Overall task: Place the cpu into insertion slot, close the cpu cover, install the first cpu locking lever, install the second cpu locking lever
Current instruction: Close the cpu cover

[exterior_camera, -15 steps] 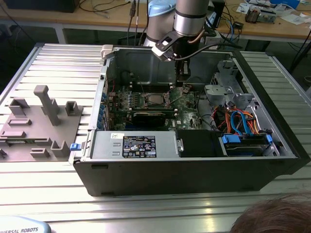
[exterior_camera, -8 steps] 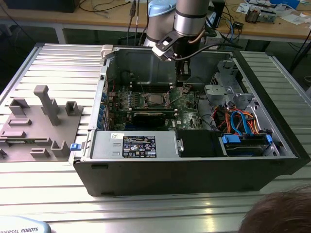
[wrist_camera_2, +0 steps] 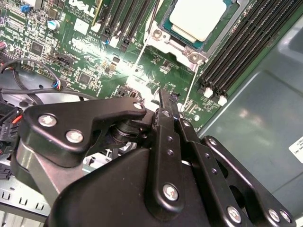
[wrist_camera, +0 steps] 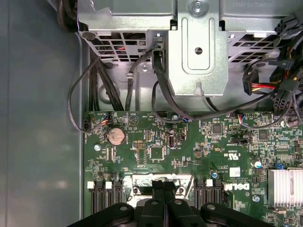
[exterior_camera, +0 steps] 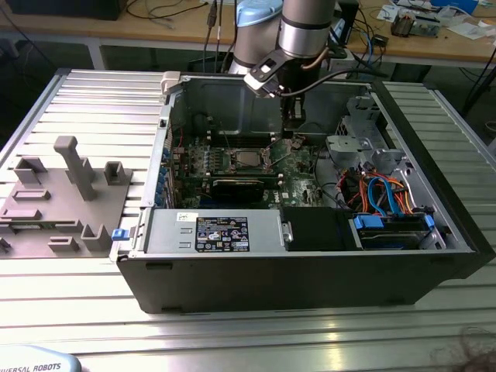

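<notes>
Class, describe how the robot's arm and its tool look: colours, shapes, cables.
The arm is a silvery-grey tube with a pale blue joint cap and black cables trailing at its wrist. The tool is black: flat, rounded link bars joined by silver screws, narrowing to two slim fingers.

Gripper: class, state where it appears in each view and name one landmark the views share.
Exterior view: gripper hangs inside the open case, above the green motherboard.
Second wrist view: gripper in the foreground, tips near the cpu.
First wrist view: gripper reaches between two banks of memory slots.
Shared landmark: the green motherboard.
</notes>
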Robot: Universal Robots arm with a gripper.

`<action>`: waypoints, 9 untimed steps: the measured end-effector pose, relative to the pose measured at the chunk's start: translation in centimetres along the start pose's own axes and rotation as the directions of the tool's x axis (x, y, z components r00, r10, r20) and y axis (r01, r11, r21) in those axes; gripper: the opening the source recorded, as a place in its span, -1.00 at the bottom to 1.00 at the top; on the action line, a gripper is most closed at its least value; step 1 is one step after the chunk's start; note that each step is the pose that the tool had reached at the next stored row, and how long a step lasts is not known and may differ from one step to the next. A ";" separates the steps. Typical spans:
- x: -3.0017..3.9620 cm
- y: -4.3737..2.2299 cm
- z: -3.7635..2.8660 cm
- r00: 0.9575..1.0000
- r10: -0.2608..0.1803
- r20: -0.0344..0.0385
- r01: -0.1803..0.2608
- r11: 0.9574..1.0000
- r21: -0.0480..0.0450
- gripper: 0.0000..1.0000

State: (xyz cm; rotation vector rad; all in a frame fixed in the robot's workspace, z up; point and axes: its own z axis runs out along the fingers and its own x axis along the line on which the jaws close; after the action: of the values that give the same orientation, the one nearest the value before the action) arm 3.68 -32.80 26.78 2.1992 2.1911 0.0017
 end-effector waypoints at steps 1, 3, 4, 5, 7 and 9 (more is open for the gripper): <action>0.00 0.02 0.00 1.000 0.000 0.000 0.000 1.000 0.000 -0.79; 0.00 0.05 0.00 1.000 0.000 0.000 0.000 1.000 0.000 -0.79; 0.00 0.06 0.00 1.000 0.000 -0.001 0.000 1.000 0.000 -0.79; 0.00 0.07 0.00 1.000 0.000 -0.001 0.000 1.000 0.000 -0.79; 0.00 0.10 0.00 1.000 0.000 -0.001 0.000 1.000 0.000 -0.79; 0.00 0.12 0.00 1.000 0.000 -0.001 0.000 1.000 0.000 -0.79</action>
State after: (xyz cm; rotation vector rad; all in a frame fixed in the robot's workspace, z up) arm 3.81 -32.80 26.78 2.1998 2.1916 0.0028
